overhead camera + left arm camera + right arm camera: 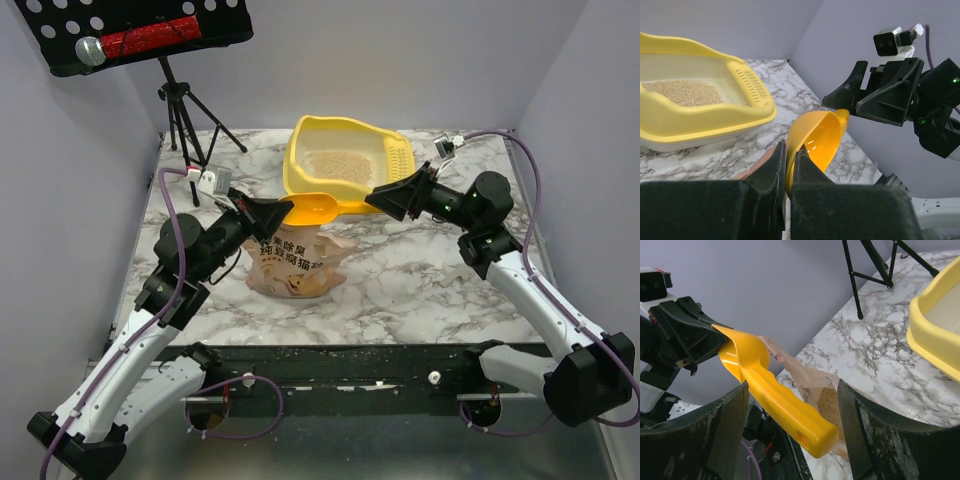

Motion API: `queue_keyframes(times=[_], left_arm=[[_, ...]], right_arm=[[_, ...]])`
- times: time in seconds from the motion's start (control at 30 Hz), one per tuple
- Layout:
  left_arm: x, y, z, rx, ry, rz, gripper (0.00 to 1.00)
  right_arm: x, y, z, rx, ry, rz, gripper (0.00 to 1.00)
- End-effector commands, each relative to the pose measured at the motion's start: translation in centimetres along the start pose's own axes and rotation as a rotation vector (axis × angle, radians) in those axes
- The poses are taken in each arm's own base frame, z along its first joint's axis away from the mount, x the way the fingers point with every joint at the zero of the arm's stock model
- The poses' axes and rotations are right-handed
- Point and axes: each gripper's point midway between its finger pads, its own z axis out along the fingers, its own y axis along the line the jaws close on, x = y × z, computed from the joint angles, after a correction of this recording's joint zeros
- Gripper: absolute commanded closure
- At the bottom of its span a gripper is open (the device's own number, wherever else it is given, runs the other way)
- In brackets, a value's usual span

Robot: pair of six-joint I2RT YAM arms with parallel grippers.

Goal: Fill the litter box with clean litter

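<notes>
Here, at the left, the left gripper (pixel 268 212) is pinched tight on the bowl rim of a small yellow-orange plastic scoop (pixel 320 207), holding it in the air. Seen from the left wrist, the bowl looks empty. Just below it slumps a soft tan-pink plastic bag (pixel 290 262). Its mouth is open, and pale grains show inside in the right wrist view. Dark Chinese characters run across its front; 除臭 can be made out, and 纯豆腐猫 on the line below. No other writing is readable.

Further right, at the back of the white-and-grey marbled table (pixel 420 290), stands the litter box (pixel 300 175), a large yellow plastic tray with a high rounded rim and a slotted section at its right end. The clean litter (pixel 335 165), fine pale beige granules, lies in a thin patch on its floor, so the filling looks far from done.

At the right, the right gripper (pixel 380 198) stands wide open with the scoop's handle between its fingers. It is not visibly touching the handle and grips nothing.

The litter is loose and will likely run and spill at any tilt. It cannot be pinched, only carried in the scoop, kept level. The scoop seems stiff, light and smooth, so probably slippery. The middle of the handle, taken squarely across its sides, looks the surest hold.
</notes>
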Motion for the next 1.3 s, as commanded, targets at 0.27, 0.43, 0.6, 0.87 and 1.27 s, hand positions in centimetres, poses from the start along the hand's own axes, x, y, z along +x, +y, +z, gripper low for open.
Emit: queue_keyframes(times=[0.27,0.43,0.6,0.87,1.27], left_arm=[[-0.9,-1.0,1.0,0.076,-0.06,-0.035,1.0],[0.0,-0.6,1.4,0.075,-0.038,-0.051,1.0],[0.2,-0.2,1.4,0.062,-0.039,-0.053,1.0],[0.9,0.7,1.5,0.024,-0.028,-0.048,1.0],[2.2,2.3,2.1,-0.041,0.047,-0.001,0.58]], right_arm=[[1.4,1.9,-0.6,-0.147,0.054,0.005,0.25],[1.3,2.2,-0.6,-0.161,0.051,-0.009,0.34],[1.3,2.7,-0.5,-0.2,0.061,-0.01,0.47],[1.5,3.4,-0.8,-0.247,0.072,-0.008,0.72],[1.7,5.8,-2.1,-0.312,0.078,-0.004,0.99]])
